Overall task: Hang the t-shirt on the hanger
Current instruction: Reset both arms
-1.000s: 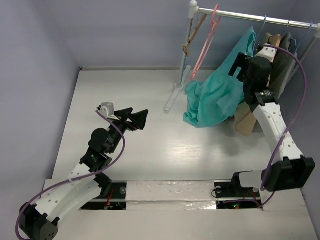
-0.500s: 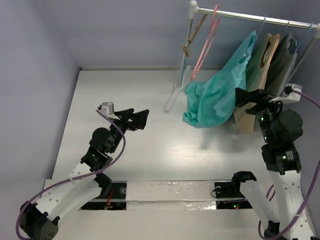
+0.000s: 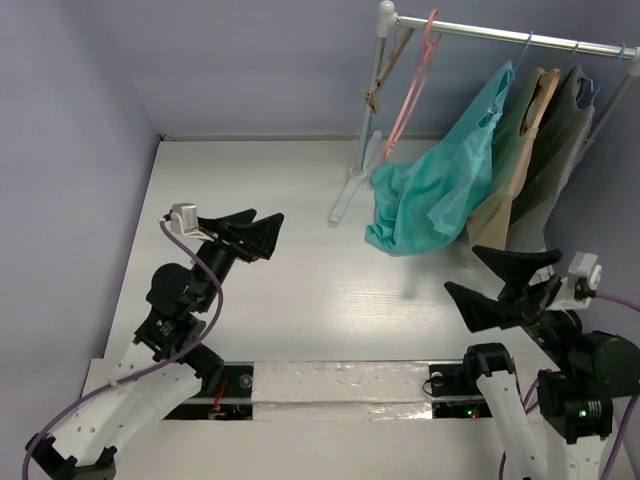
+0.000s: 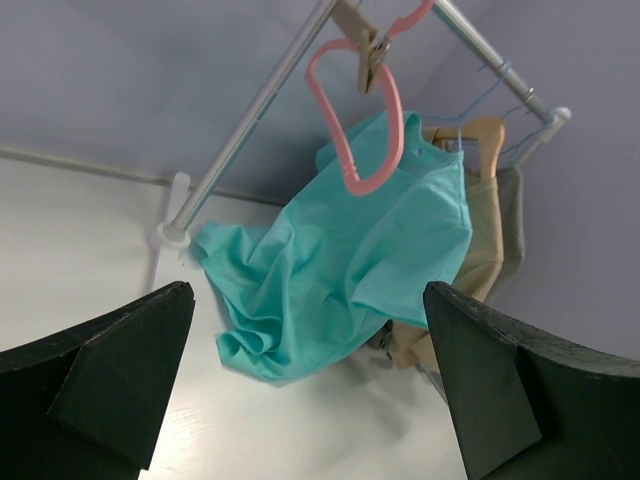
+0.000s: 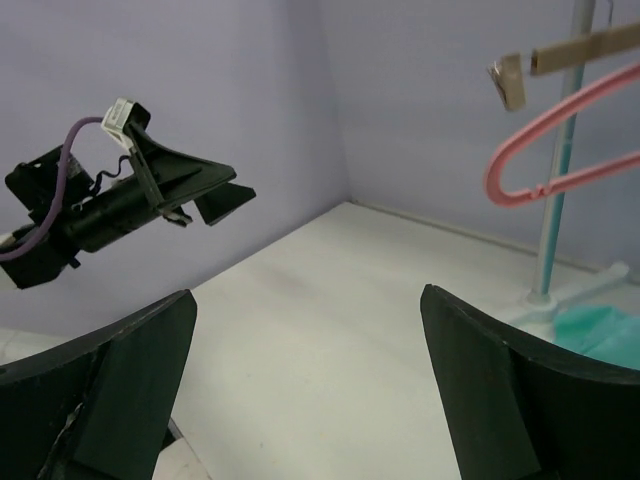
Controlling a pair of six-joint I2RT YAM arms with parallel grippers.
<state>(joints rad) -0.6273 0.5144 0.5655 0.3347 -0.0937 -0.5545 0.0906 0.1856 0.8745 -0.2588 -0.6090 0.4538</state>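
The right gripper (image 3: 462,270) has drawn back from the rail (image 3: 500,35) to well below it, and the left gripper (image 3: 262,232) has shifted a little away from it. Both have their fingers spread and hold nothing. The t-shirt (image 3: 430,200) hangs under the rail at the hanger (image 3: 526,48), with its lower folds bunched on the table (image 3: 300,300). A wide stretch of table lies between the rail's foot and both grippers.
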